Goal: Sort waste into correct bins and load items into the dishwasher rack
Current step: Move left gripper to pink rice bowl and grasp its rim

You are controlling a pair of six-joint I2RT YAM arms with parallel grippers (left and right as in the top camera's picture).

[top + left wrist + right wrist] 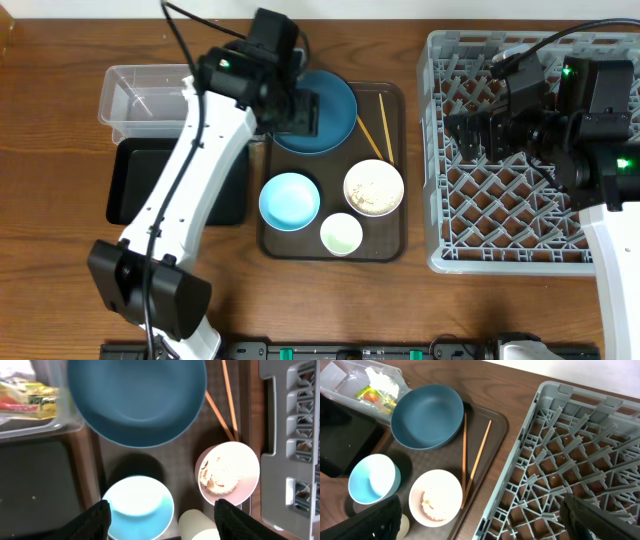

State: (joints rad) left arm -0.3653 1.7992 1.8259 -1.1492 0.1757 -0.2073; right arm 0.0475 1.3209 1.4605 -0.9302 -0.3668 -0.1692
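Note:
My left gripper (pixel 303 113) is open and empty above the dark blue plate (pixel 330 100) on the brown serving tray (pixel 392 245). In its wrist view the open jaws (pixel 162 521) frame the light blue bowl (pixel 137 507) and the pale cup (pixel 197 527). The cream bowl (pixel 227 475) holds rice. Two chopsticks (pixel 227 395) lie beside the plate (pixel 137 400). The snack wrapper (pixel 370 395) and the white tissue (pixel 382 380) lie in the clear tub (pixel 150 95). My right gripper (pixel 470 130) is open and empty over the grey rack (pixel 520 200).
The black tray (pixel 180 180) sits in front of the clear tub, left of the serving tray. The rack (pixel 570 460) fills the right side, close beside the serving tray's right edge. The left arm crosses over the black tray.

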